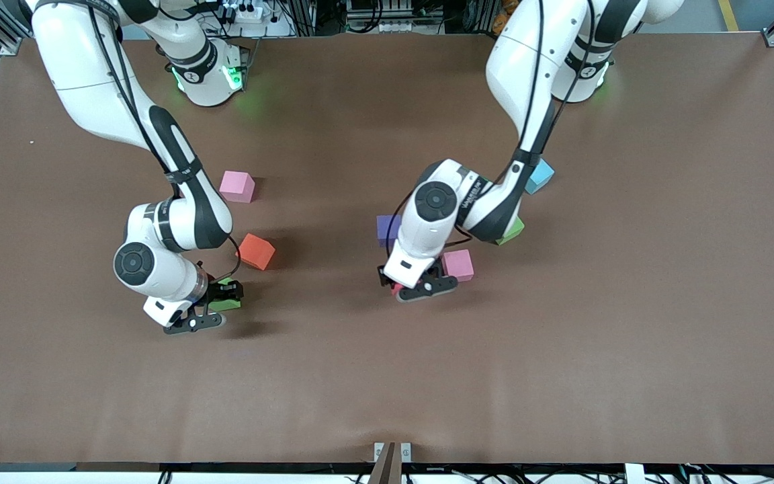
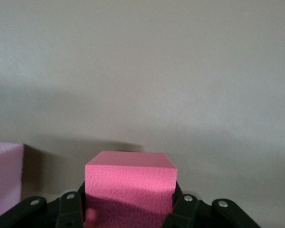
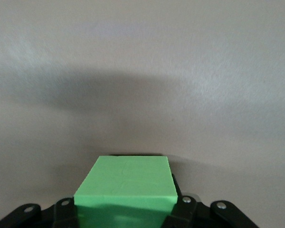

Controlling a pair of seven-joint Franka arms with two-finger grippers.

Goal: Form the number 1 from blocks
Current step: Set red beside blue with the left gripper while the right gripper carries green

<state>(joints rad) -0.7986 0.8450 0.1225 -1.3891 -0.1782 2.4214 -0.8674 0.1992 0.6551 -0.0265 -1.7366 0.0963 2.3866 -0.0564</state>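
Blocks: clustering mid-surface, with two in hand. Gripping the red block [image 1: 397, 290] snugly in the left end effector [image 1: 408, 290], a little above the surface, with a pink block [image 1: 458, 264] just beside at two o'clock and the purple block [image 1: 387, 228] at twelve. Pinching the green block [image 3: 126, 183] in the right end effector [image 1: 222, 304] toward the right arm's end, the orange block [image 1: 256, 251] near at one o'clock. Probably needing to carry green toward three o'clock to join the cluster.
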